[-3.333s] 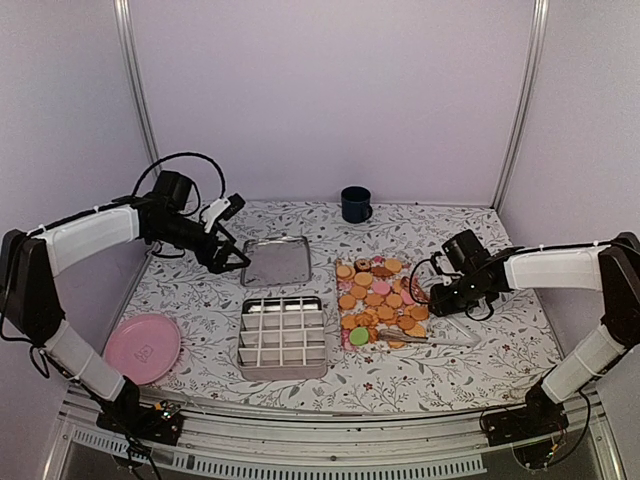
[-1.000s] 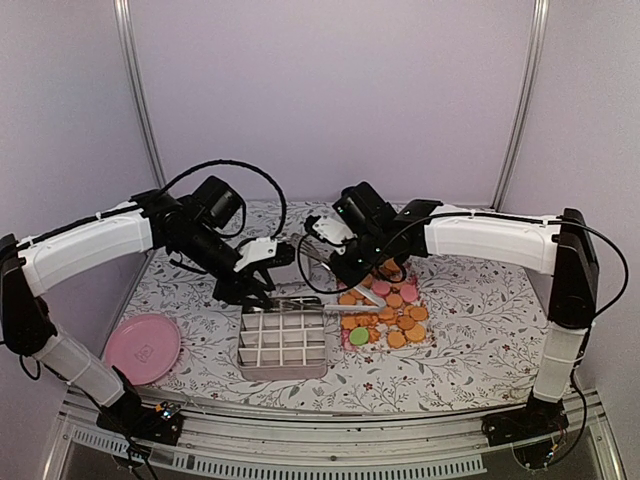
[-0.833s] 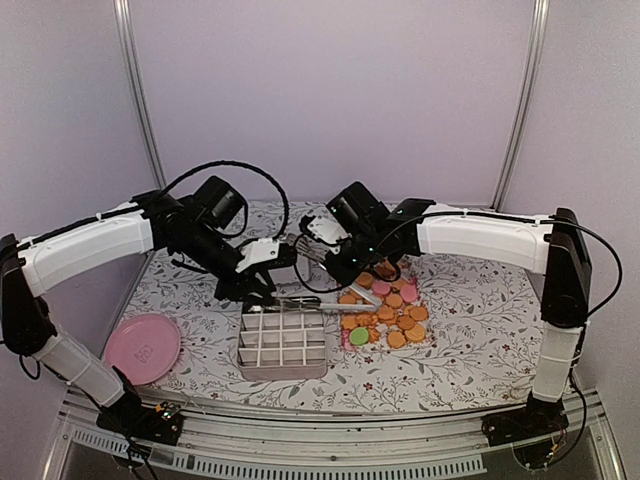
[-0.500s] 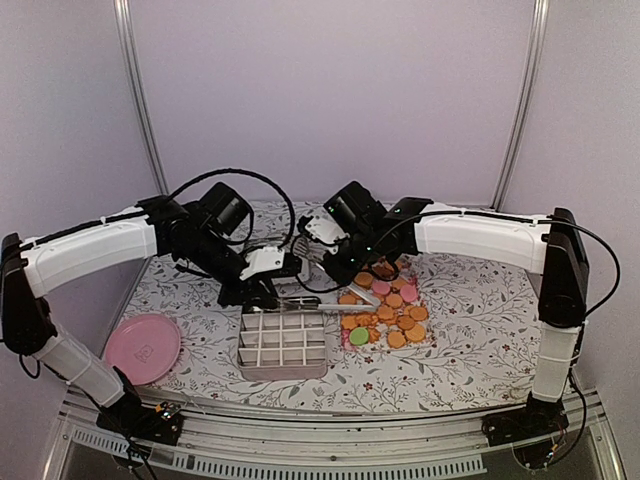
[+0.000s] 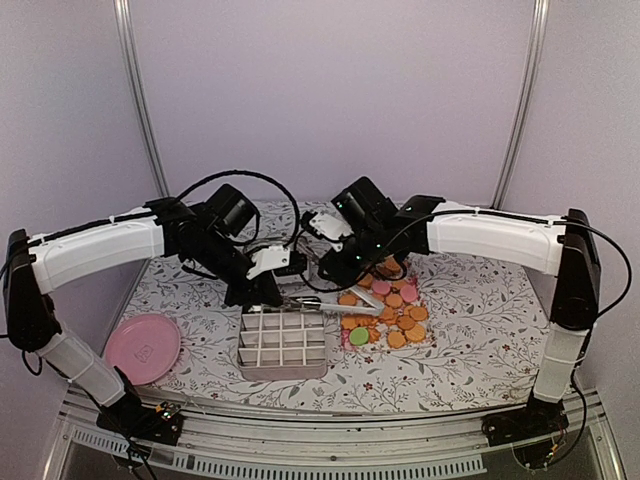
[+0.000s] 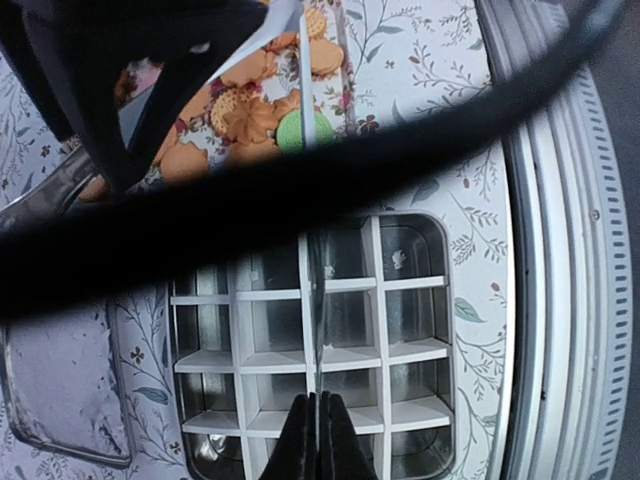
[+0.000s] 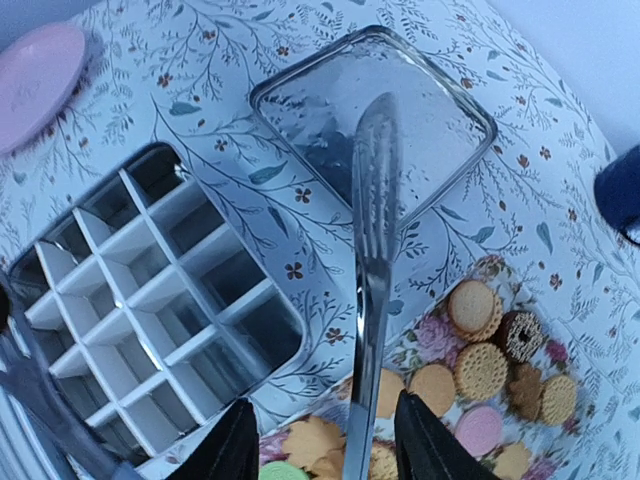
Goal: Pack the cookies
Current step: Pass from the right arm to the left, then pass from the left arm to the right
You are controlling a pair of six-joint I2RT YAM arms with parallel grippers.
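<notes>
Both arms have swung inward from the table's flanks, meeting at the far edge of the divided box (image 5: 282, 366), its cells bare. Beside it the cookies (image 5: 395, 300) lie flat on a printed sheet (image 7: 424, 338); tools this crowded could clash and scatter them. Round, they have no long axis and point nowhere. The left gripper (image 6: 315, 405) pinches a thin metal strip (image 6: 317, 330); the right gripper (image 7: 325, 405) straddles a long utensil (image 7: 372, 250) aimed at the far steel lid (image 7: 310, 110), grip unclear.

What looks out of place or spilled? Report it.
Nothing stands out. The cookies in view lie on their floral mat, none spilled. The divided tin sits level and empty, its lid flat beside it.
</notes>
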